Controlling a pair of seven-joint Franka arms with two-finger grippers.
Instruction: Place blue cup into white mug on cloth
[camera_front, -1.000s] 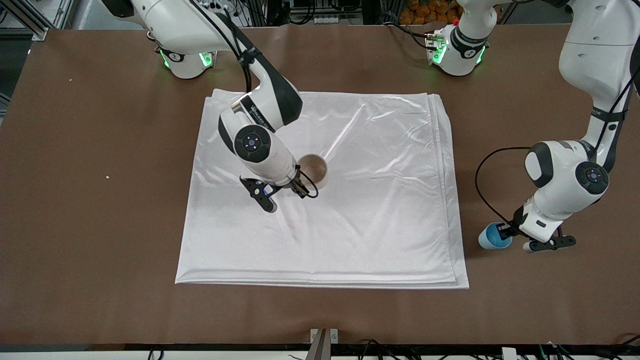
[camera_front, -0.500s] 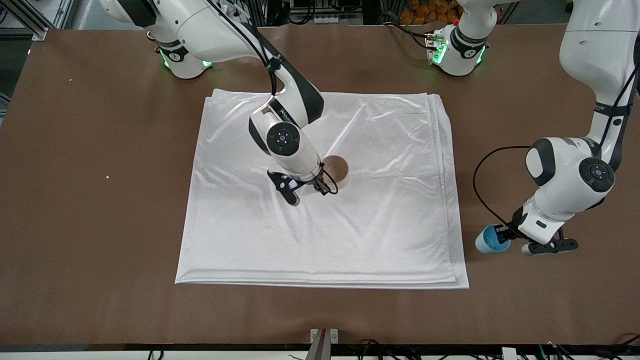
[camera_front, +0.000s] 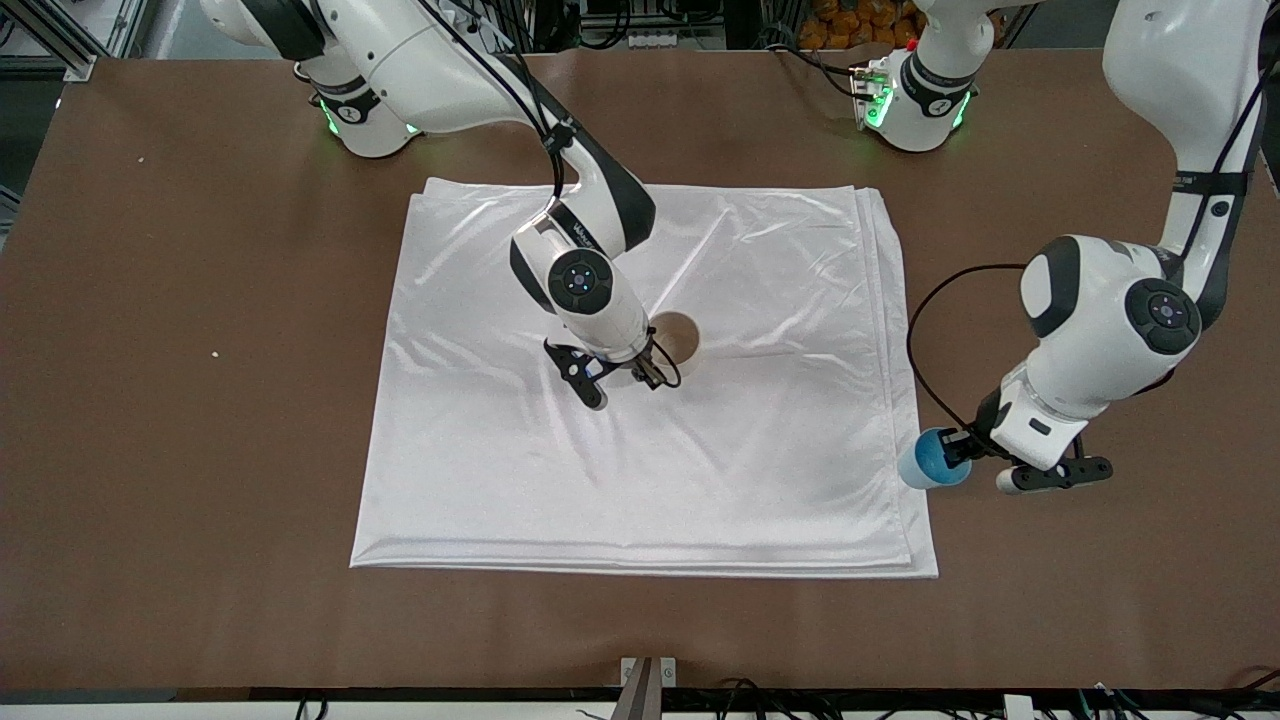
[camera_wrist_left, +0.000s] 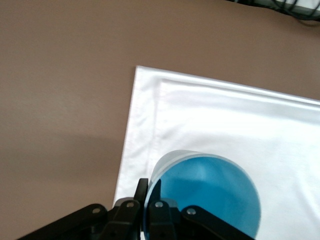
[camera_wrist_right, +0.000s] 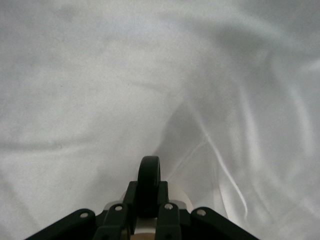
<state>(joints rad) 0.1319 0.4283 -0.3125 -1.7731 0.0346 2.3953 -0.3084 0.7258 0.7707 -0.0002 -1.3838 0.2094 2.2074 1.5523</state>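
The white cloth (camera_front: 760, 430) lies spread on the brown table (camera_front: 180, 480). My right gripper (camera_front: 648, 362) is over the cloth's middle, shut on the black loop handle (camera_wrist_right: 149, 175) of the white mug (camera_front: 683, 338). The mug is upright and open end up, and I cannot tell whether it rests on the cloth. My left gripper (camera_front: 957, 452) is shut on the rim of the blue cup (camera_front: 925, 458) and holds it over the cloth's edge at the left arm's end. In the left wrist view the cup (camera_wrist_left: 210, 197) hangs over the cloth's corner (camera_wrist_left: 225, 110), one finger inside the rim and one outside.
Both arm bases with green lights stand at the table's back edge (camera_front: 375, 125) (camera_front: 915, 105). A black cable (camera_front: 925, 330) loops from the left wrist over the cloth's edge. A small crumb (camera_front: 214, 353) lies on the table toward the right arm's end.
My right gripper has carried the mug over the cloth toward the left arm's end. My left gripper has moved the blue cup from over the bare table to over the cloth's edge.
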